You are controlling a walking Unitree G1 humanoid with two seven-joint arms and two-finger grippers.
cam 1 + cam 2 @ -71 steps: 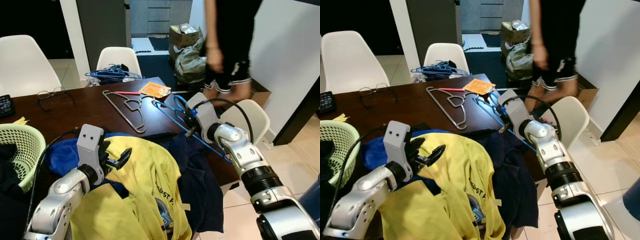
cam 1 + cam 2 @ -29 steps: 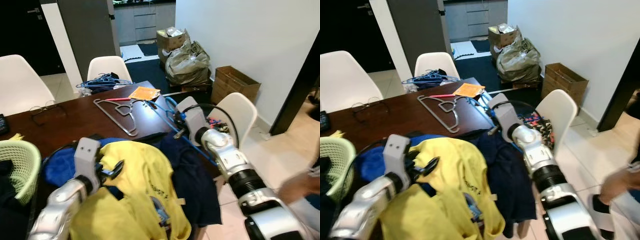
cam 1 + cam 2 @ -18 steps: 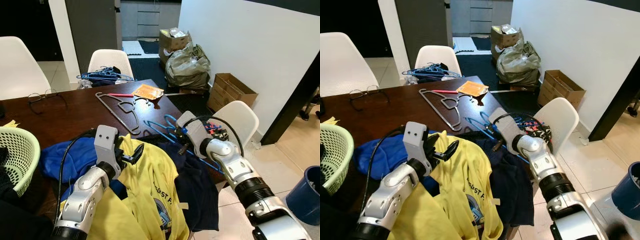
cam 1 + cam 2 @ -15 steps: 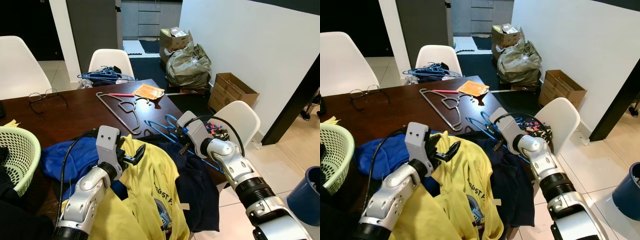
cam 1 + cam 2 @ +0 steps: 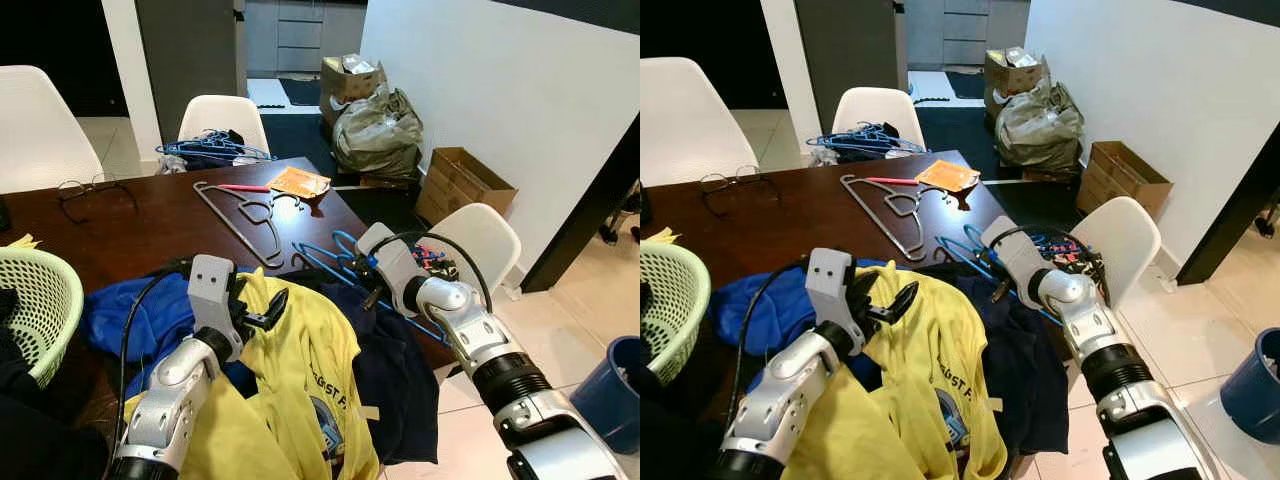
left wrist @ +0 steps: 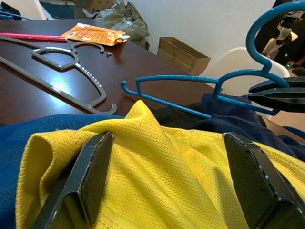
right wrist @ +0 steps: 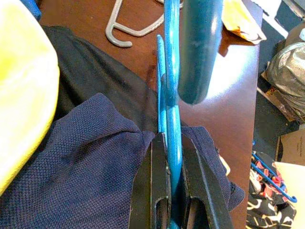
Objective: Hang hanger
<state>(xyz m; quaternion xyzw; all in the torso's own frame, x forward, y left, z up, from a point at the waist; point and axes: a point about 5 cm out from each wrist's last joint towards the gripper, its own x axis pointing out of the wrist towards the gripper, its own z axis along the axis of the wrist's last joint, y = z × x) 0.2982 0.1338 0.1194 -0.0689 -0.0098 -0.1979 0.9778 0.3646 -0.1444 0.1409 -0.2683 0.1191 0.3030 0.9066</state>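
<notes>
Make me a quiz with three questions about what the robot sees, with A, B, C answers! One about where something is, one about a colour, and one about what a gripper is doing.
1. Where are the glasses?
A. on the brown table
B. in the green basket
C. on a white chair

2. What colour is the shirt at the left gripper?
A. red
B. yellow
C. white

3. What is the right gripper doing?
A. hanging open
B. gripping the basket
C. clamped on the blue hanger

Answers:
1 A, they lie on the dark wood.
2 B, yellow cloth bunches between its open fingers.
3 C, the right wrist view shows the fingers squeezing the blue bar.
</notes>
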